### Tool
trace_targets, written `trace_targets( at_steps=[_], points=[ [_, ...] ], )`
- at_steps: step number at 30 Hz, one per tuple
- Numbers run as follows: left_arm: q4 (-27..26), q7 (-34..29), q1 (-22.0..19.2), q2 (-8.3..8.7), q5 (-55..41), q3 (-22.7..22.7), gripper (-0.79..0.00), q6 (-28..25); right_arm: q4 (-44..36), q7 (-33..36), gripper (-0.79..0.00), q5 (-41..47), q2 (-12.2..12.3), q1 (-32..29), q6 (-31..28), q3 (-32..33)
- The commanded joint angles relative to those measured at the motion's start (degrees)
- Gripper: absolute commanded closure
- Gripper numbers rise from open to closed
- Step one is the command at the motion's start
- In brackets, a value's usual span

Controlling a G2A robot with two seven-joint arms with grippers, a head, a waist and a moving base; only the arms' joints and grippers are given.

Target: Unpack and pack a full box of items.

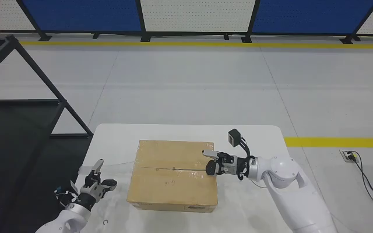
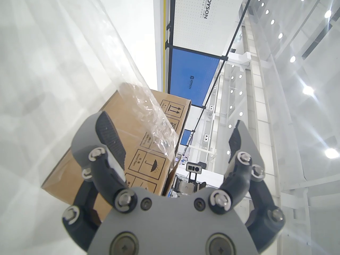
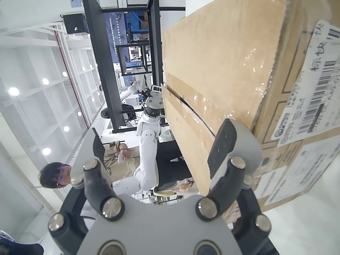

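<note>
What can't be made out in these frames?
- Box contents: top view, its closed top covers them.
- Box side markings: left wrist view, crinkled clear film hides part.
- Right gripper touching the box or not: right wrist view, one finger overlaps the box edge, contact unclear.

Beside the box (image 1: 173, 175), the right arm (image 1: 284, 172) has rounded white shells, a thin black cable (image 1: 243, 145) and a small black camera block (image 1: 235, 137). The left gripper (image 2: 170, 119) and the right gripper (image 3: 162, 134) have grey plates (image 2: 170, 229), silver screws (image 2: 124, 200), black links (image 2: 106, 184) and black dotted pads (image 2: 110, 136).
</note>
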Motion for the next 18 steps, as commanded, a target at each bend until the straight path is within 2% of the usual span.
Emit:
trace_targets(
  at_steps=[1, 9, 18],
  points=[
    [0.4, -0.1, -0.4, -0.04, 0.1, 0.2, -0.785, 0.0, 0.0, 0.0, -0.785, 0.0, 0.0, 0.0, 0.0, 0.0],
    [6.9, -1.7, -5.5, -0.41, -1.9, 2.6, -0.785, 0.8, 0.0, 0.0, -0.785, 0.0, 0.0, 0.0, 0.0, 0.0],
    [13.4, -1.1, -10.8, -1.01, -3.3, 4.8, -0.785, -1.8, 0.0, 0.0, -0.785, 0.0, 0.0, 0.0, 0.0, 0.0]
  ],
)
